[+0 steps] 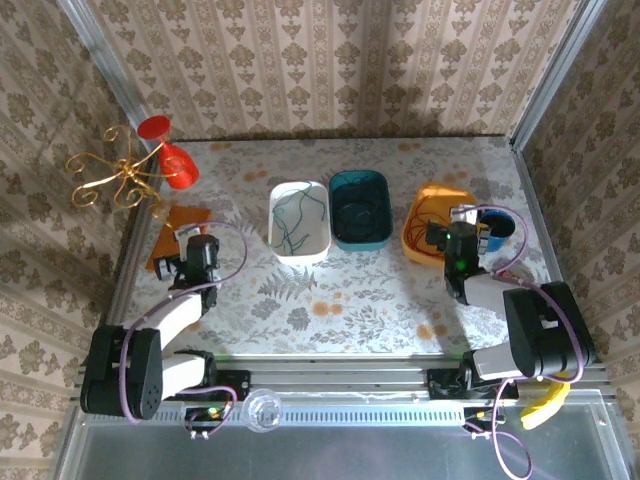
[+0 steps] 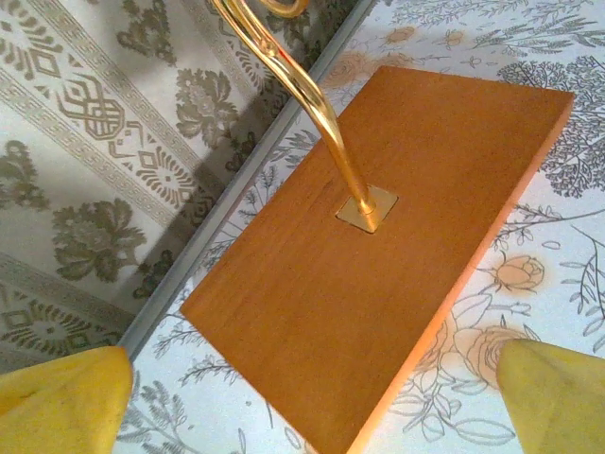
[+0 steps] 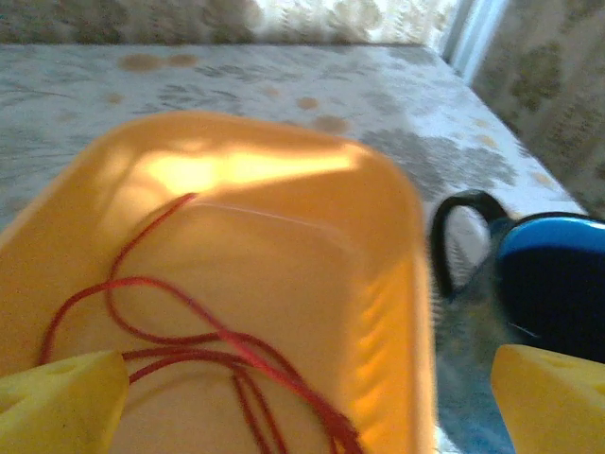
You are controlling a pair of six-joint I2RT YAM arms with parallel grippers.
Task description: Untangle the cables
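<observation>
**Ana:** From above, where were the cables point(image 1: 300, 228)?

**Ben:** In trays along the far edge of the bench point(image 1: 330, 295). A green cable point(image 1: 296, 212) with some darker strands lay in the white tray point(image 1: 300, 257), near the middle of that edge. The teal tray point(image 1: 358, 244) sat just beside it on the right, and I couldn't tell what it held. A red cable point(image 1: 424, 213) lay in the orange tray point(image 1: 430, 190) toward the far right corner, with a blue cup point(image 1: 500, 226) just beside that.

**Ana:** And the arms?

**Ben:** The left fingers point(image 1: 195, 258) hung over a wooden board point(image 1: 182, 221) at the left edge. A gold stand point(image 1: 128, 172) rose from the board and carried a red glass point(image 1: 172, 162). The right fingers point(image 1: 447, 238) were over the orange tray. From up there I couldn't tell how far either pair was spread.

**Ana:** What about the left wrist view?

**Ben:** The yellow fingertips point(image 2: 61, 402) sat in the two bottom corners, spread wide with nothing between them. Below them was the board point(image 2: 406, 255), with the stand's stem point(image 2: 326, 132) fixed into it by a small square foot.

**Ana:** And the right wrist?

**Ben:** These were also spread wide and empty, with a yellow tip point(image 3: 57, 407) in each bottom corner. The red cable point(image 3: 180, 345) looped loosely across the floor of the orange tray point(image 3: 284, 161) beneath them. I couldn't tell whether the tips touched it. The blue cup point(image 3: 553, 255) was blurred, and its black handle stood just right of the tray's rim.
</observation>
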